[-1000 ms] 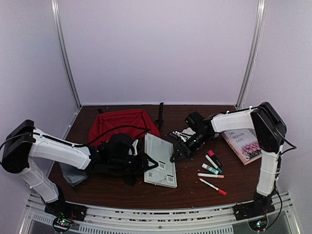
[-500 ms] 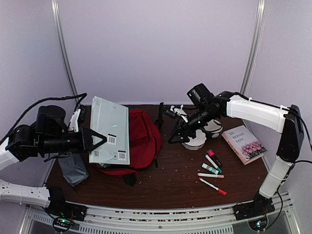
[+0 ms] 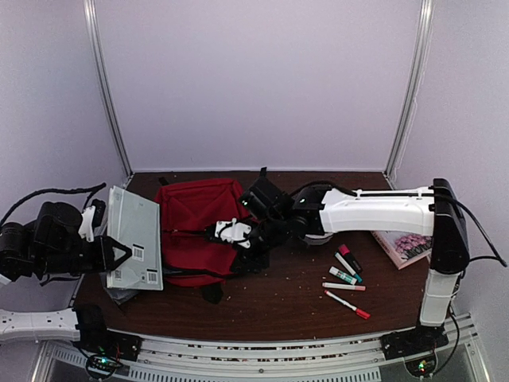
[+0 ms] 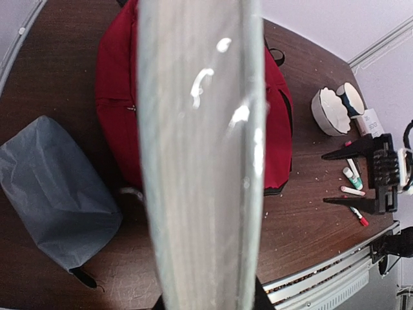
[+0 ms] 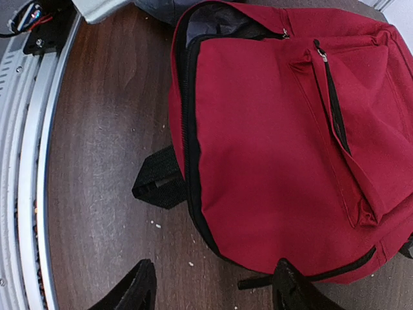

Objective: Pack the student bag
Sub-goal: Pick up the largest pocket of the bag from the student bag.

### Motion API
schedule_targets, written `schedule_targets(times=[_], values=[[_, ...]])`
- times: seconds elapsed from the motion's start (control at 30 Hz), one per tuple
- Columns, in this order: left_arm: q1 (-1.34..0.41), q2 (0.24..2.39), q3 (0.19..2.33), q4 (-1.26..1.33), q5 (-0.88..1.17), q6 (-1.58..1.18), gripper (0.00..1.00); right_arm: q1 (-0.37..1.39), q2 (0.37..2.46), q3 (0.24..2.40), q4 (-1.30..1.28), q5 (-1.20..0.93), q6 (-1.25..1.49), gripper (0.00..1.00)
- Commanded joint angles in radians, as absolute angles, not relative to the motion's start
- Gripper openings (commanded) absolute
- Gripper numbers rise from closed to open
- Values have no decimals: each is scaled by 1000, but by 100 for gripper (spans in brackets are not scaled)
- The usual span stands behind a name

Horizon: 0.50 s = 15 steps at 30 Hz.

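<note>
The student bag (image 3: 191,215), a large red backpack with black zippers, lies flat at the table's left centre. Its main zipper stands partly open, showing grey lining (image 5: 219,18). My left gripper (image 3: 111,256) is shut on a thin grey-white book (image 3: 135,239), held in the air to the left of the bag. The book's edge (image 4: 200,161) fills the left wrist view, with the bag (image 4: 113,97) behind it. My right gripper (image 3: 236,235) hovers open over the bag's near right edge (image 5: 290,129). Nothing sits between its fingertips (image 5: 139,287).
A grey soft pouch (image 4: 51,187) lies at the front left, beneath the held book. Several markers (image 3: 346,274) are scattered at the right front. A flowered book (image 3: 406,247) lies far right and a white bowl (image 4: 332,110) behind. A black strap loop (image 5: 158,181) sticks out from the bag.
My right arm swung from the back right to over the bag and its jaws widened a little. My left arm rose higher and further left with the book.
</note>
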State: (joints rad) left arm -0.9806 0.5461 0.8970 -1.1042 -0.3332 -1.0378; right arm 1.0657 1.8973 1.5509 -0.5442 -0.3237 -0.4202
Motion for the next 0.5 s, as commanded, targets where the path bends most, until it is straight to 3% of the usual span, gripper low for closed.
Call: schedule_targets(times=[0.0,0.33,0.47], values=[[-974,515,915,-1027,-382,-1060,0,1170,1984,1582,-444,8,-419,63],[-974,506,899,-1031,-374,-1041,0,1195,2128,1663,-456,110,-409,64],[-976,514,899,-1032,-370,-1033,0,1186,2151,1686,-446,133,-391,56]])
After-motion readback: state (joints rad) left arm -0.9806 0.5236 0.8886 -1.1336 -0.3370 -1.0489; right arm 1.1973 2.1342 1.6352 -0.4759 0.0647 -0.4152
